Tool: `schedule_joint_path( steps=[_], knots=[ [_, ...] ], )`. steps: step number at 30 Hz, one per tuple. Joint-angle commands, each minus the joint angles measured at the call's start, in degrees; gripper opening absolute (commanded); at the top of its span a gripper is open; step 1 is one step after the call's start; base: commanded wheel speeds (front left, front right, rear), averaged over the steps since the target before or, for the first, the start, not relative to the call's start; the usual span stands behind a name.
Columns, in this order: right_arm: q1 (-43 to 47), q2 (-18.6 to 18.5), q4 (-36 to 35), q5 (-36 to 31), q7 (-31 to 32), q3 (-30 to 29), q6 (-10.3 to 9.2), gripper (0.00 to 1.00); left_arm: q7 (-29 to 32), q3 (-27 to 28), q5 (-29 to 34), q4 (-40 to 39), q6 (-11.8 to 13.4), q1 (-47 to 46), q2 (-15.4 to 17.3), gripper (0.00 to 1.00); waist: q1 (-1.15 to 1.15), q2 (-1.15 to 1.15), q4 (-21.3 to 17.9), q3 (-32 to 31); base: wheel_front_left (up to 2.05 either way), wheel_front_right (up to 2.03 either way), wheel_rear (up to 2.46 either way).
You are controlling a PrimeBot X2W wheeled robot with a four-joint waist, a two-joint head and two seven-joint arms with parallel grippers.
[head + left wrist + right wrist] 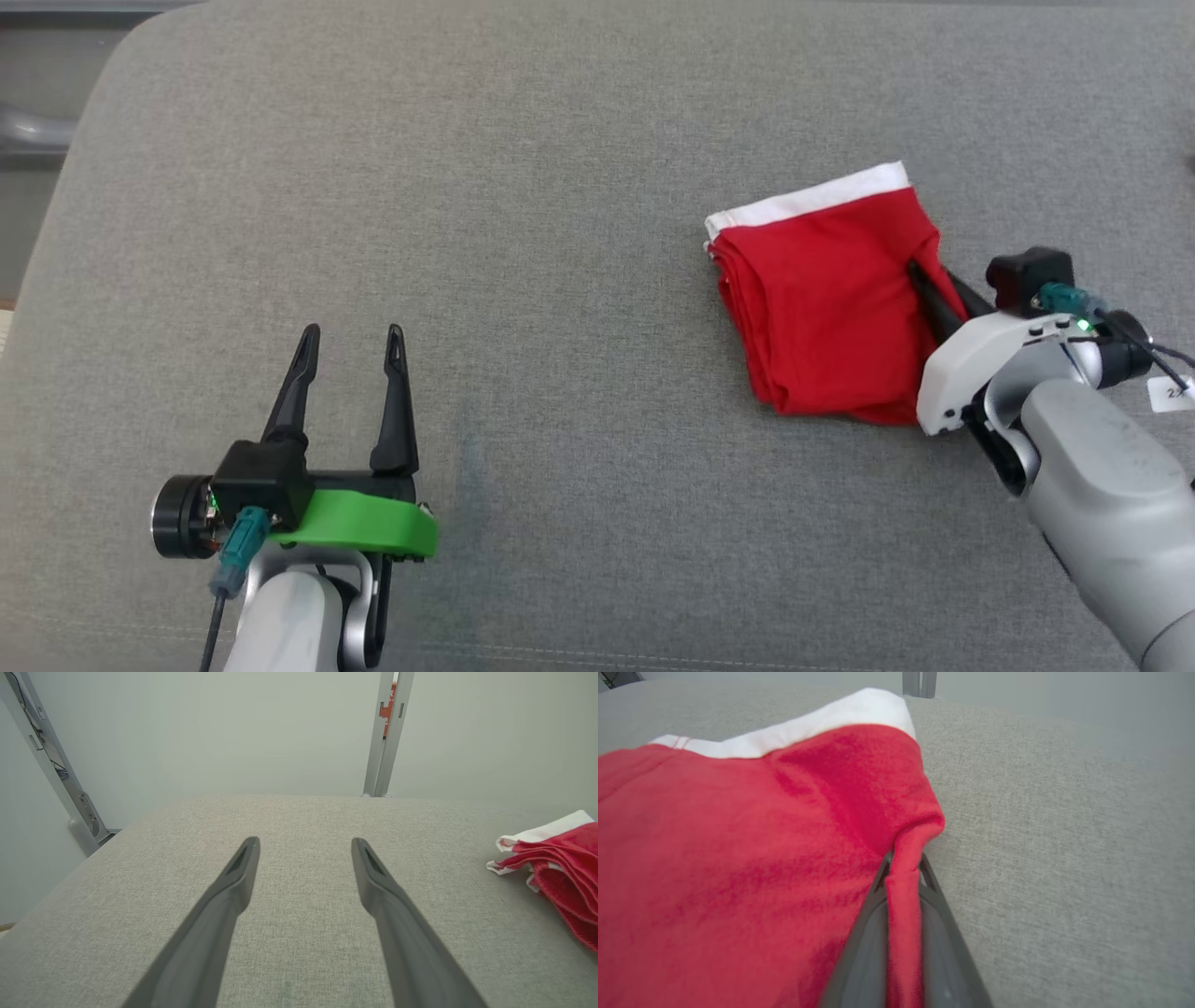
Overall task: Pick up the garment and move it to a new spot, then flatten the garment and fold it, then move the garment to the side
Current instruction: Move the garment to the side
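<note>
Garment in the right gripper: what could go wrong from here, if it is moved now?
1. The right gripper pinches only a thin ridge at the right edge of the garment; it may slip out when pulled.
2. The garment lies folded in layers; pulling on one layer alone could undo the fold.
3. The left gripper stands open, apart from it, so nothing steadies the far side.

left hand (353, 332): long black fingers (396, 401), green bracket (369, 523), teal connector (241, 543) beside the bracket. right hand (922, 280): white housing (971, 359), grey forearm (1102, 485).
</note>
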Motion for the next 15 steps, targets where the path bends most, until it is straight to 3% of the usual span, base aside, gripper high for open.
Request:
schedule_joint_path(
  steps=[1,15],
  knots=[
    [-1.86,-1.38,-0.34,0.36,-0.09,0.73,-0.15,0.00,-0.13,-0.08,0.34,-0.46,0.30,-1.49,0.05,1.00,0.00,0.00,-1.89,2.46,0.00,0.00,0.00],
    [-14.02,-18.00,-6.97,4.49,0.76,5.71,-0.14,0.00,-0.13,-0.59,3.61,-2.69,1.18,-6.45,1.33,1.00,0.00,0.00,-11.99,13.48,0.00,0.00,0.00]
  ],
)
